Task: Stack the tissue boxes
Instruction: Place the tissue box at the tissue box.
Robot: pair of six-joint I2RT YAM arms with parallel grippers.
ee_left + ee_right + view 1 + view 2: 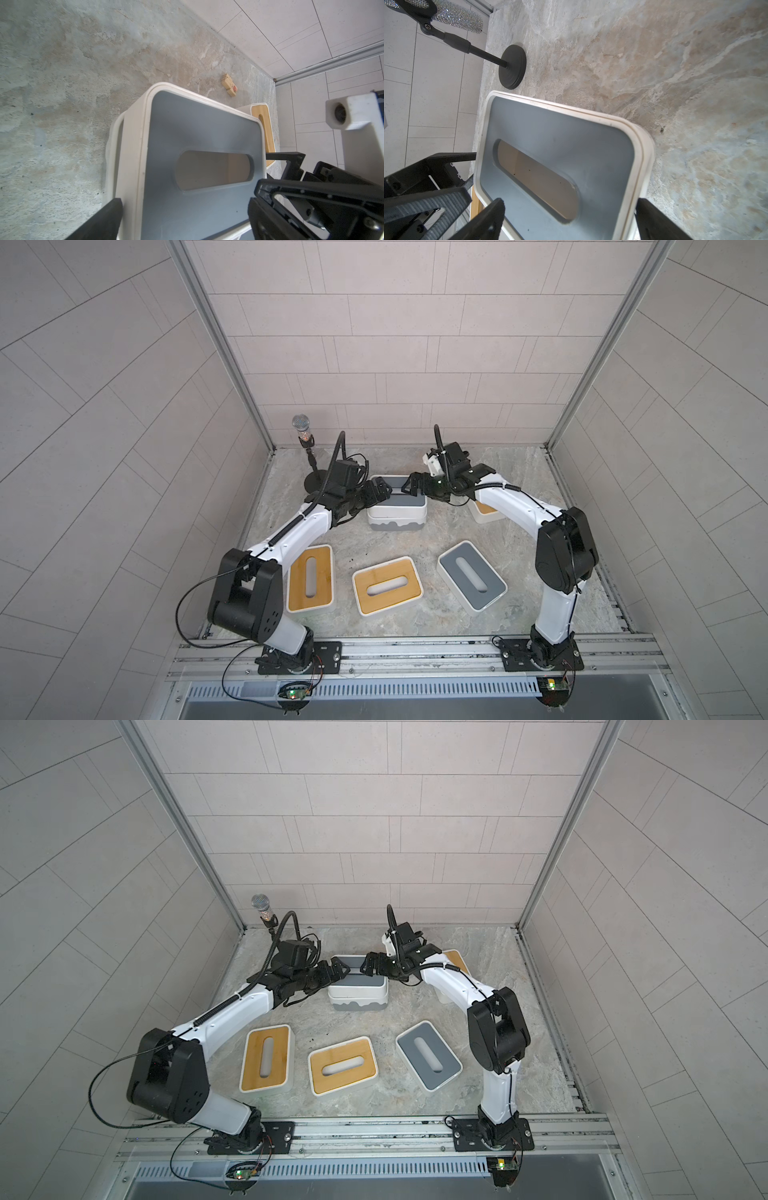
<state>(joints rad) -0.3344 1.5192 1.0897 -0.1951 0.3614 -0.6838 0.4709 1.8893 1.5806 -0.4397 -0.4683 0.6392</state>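
Grey-topped box (pixel 409 500) atop wavy-base box (pixel 395 526); left jaws, right jaws straddle its ends, wide open, empty.

Grey-topped box (pixel 484 572) and bamboo-topped box (pixel 388 574) are white-walled (table (pixel 519 614) marbled grey-beige).

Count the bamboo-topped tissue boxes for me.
3: the front-left bamboo-topped box, the front-centre bamboo-topped box, and the far-right bamboo-topped box, partly hidden behind the right arm. Others could be hidden under the arms.
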